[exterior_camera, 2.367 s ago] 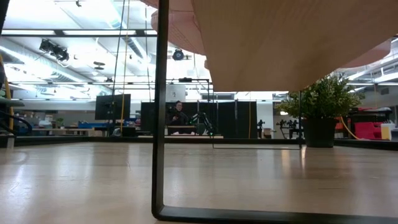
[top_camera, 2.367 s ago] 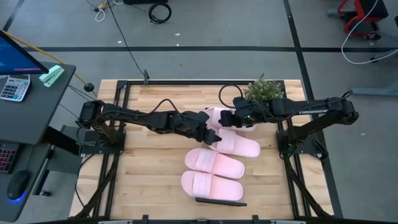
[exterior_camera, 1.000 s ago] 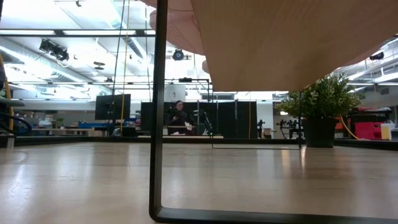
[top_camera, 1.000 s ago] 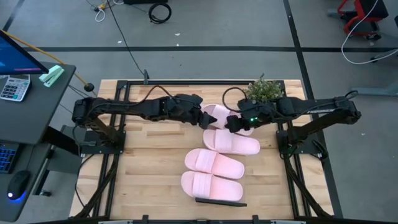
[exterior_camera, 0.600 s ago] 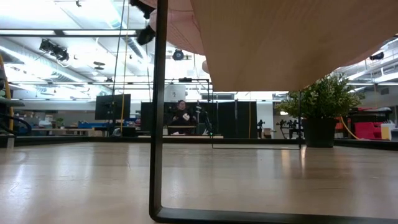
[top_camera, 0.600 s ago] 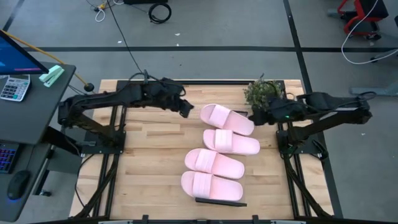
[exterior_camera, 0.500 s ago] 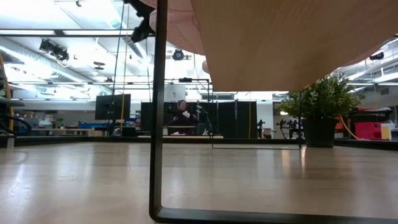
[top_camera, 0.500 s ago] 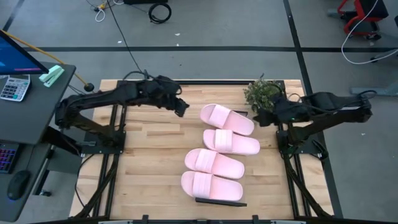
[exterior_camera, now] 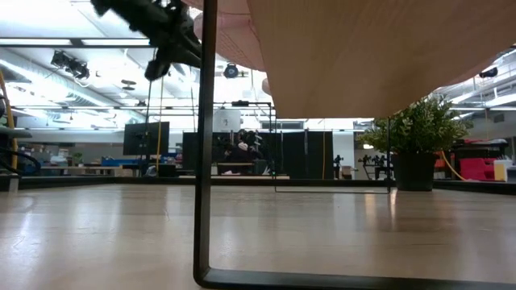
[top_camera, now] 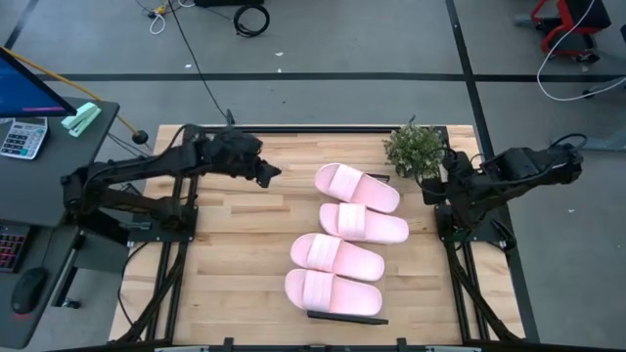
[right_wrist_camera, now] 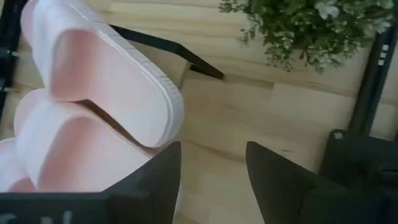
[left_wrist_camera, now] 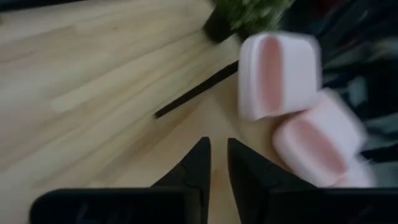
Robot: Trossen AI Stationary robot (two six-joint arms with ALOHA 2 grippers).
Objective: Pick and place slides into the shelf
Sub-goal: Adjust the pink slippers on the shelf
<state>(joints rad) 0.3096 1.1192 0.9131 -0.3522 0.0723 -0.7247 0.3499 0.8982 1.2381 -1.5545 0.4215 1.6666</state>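
Four pale pink slides lie side by side on the shelf, soles down, from the far one (top_camera: 357,186) to the near one (top_camera: 333,291). They cover the shelf, so only its black frame end (top_camera: 347,317) shows from above. The low view looks up at the shelf's pale panel (exterior_camera: 379,56) and black leg (exterior_camera: 201,161). My left gripper (top_camera: 266,174) hovers left of the row, its fingers close together (left_wrist_camera: 217,152) and pointing at the far slide (left_wrist_camera: 280,74). My right gripper (top_camera: 430,186) is at the right edge, open (right_wrist_camera: 214,158), with the far slide (right_wrist_camera: 106,81) ahead of it.
A small potted plant (top_camera: 416,147) stands at the far right of the table, beside the right gripper (right_wrist_camera: 311,25). Bare planks (top_camera: 235,254) stretch left of the slides. A desk with a keyboard and calculator (top_camera: 24,137) stands beyond the left edge.
Both grippers have drawn away from the far slide. The left one moved toward the table's left and far edge; the right one moved back to the right edge by the plant. All the slides have stayed in their row on the shelf.
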